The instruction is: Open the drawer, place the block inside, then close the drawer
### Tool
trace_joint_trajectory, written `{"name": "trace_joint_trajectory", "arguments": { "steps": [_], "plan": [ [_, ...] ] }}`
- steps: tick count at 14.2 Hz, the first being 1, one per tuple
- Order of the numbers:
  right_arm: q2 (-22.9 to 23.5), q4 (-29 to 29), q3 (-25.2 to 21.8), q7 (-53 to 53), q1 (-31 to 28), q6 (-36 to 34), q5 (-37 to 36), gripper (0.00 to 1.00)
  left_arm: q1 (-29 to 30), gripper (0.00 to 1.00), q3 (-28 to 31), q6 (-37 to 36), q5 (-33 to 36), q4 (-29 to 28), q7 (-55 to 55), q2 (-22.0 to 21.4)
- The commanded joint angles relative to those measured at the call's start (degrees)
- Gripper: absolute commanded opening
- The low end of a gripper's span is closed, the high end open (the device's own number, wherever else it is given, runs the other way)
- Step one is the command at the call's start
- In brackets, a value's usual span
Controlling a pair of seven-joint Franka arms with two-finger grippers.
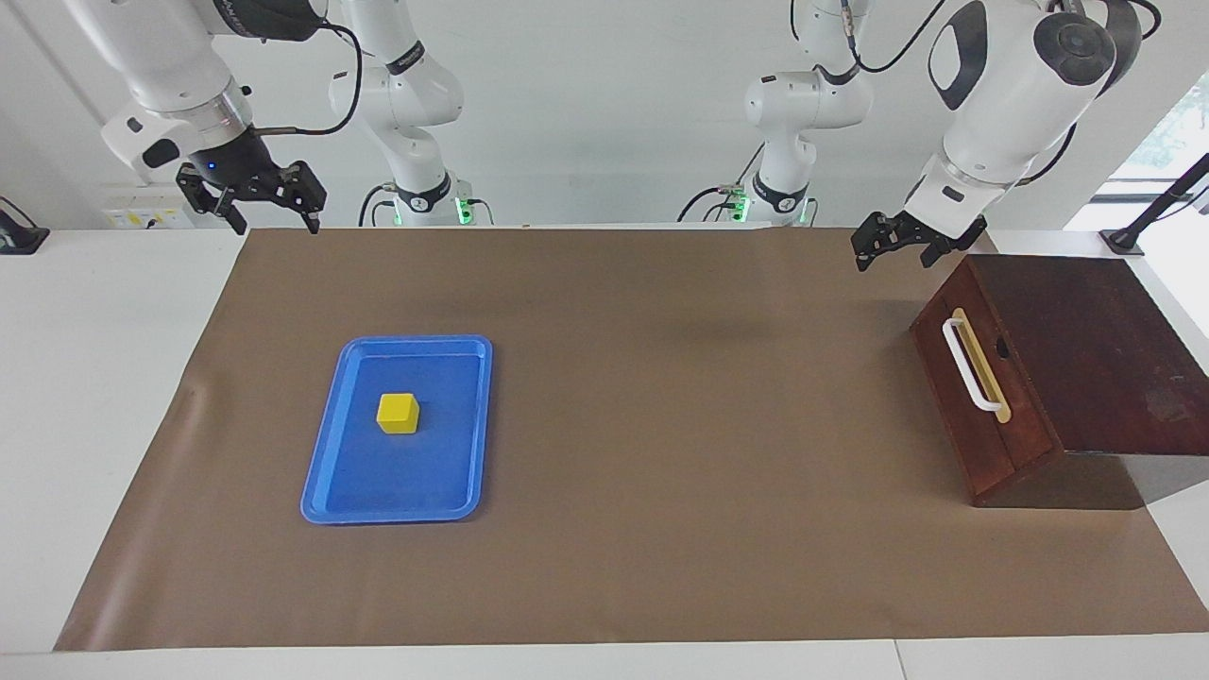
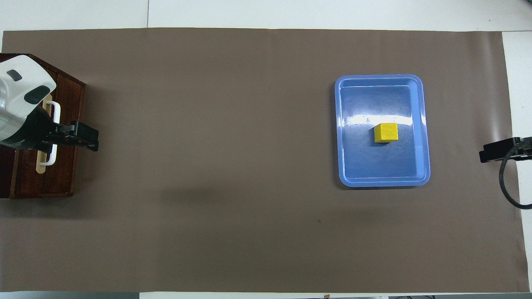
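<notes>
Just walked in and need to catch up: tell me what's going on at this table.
Nothing is being handled yet. The drawer is shut in its dark wooden box at the left arm's end of the table. The yellow block sits in a blue tray toward the right arm's end. The left gripper hangs open by the box's corner, above the drawer's white handle. The right gripper waits open and raised at its own end of the brown mat.

In the overhead view the left arm's wrist covers part of the drawer [image 2: 62, 166] front and the middle of its white handle [image 2: 56, 109]. The wooden box [image 2: 8, 174] and the right gripper [image 2: 498, 150] are cut off by that picture's edges.
</notes>
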Motion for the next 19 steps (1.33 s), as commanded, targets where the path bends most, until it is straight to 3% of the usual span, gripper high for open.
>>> {"name": "trace_joint_trajectory", "arguments": {
  "steps": [1, 3, 8, 13, 16, 19],
  "plan": [
    [-0.48, -0.64, 0.35, -0.78, -1.08, 1.05, -0.41, 1.0, 0.67, 1.0, -0.18, 0.4, -0.81, -0.28, 0.08, -0.85],
    [-0.3, -0.55, 0.35, -0.96, -0.99, 5.6, -0.49, 1.0, 0.67, 1.0, -0.18, 0.4, -0.81, -0.28, 0.08, -0.85],
    [-0.13, -0.81, 0.35, -1.95, -1.69, 6.94, 0.29, 1.0, 0.67, 1.0, -0.18, 0.4, -0.81, -0.28, 0.08, -0.76],
    [3.56, 0.06, 0.35, 25.09, -3.18, 9.4, 0.56, 1.0, 0.67, 1.0, -0.18, 0.4, -0.81, -0.28, 0.08, -0.85],
    [5.84, 0.15, 0.35, 36.18, -3.62, 10.46, 0.73, 1.0, 0.67, 1.0, -0.18, 0.4, -0.81, -0.28, 0.08, -0.76],
    [11.46, 3.03, 0.09, 46.91, -4.76, 10.72, 7.22, 1.0, 0.67, 1.0, -0.18, 0.4, -0.81, -0.28, 0.08, -0.85]
  ]
}}
